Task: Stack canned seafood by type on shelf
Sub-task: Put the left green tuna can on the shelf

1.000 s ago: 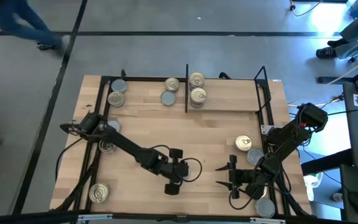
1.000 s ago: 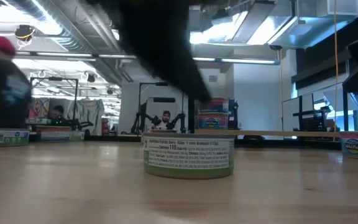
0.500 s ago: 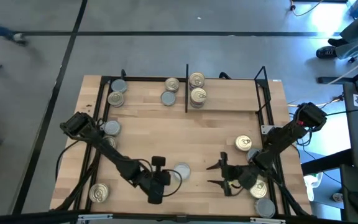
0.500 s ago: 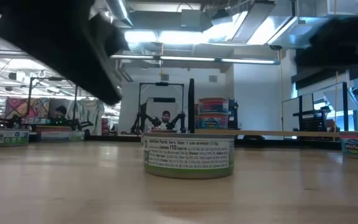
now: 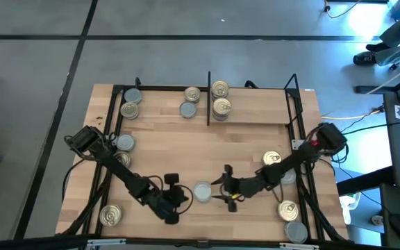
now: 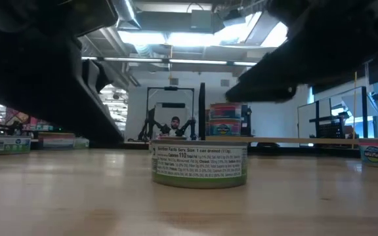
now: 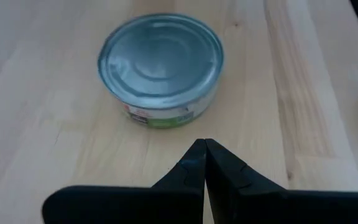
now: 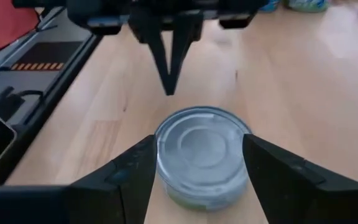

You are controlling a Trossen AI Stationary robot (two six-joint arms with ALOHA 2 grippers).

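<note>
one grey-lidded tin (image 5: 202,192) sat in front of and below the right gripper (image 5: 222,192)'s spread fingers, ungripped. the left gripper (image 5: 179,196) waited closed beside it. a centred, level squeeze would suit.

Fourteen tins show in the high view: eight gold pull-tab lids (image 5: 219,89) and six plain grey lids (image 5: 202,192). One shelf (image 5: 255,114) with one black divider (image 5: 208,97). Two arms, each with one gripper: left gripper (image 5: 181,196), right gripper (image 5: 222,191)

Grey-lidded tin (image 5: 202,192) sits between both grippers.
</note>
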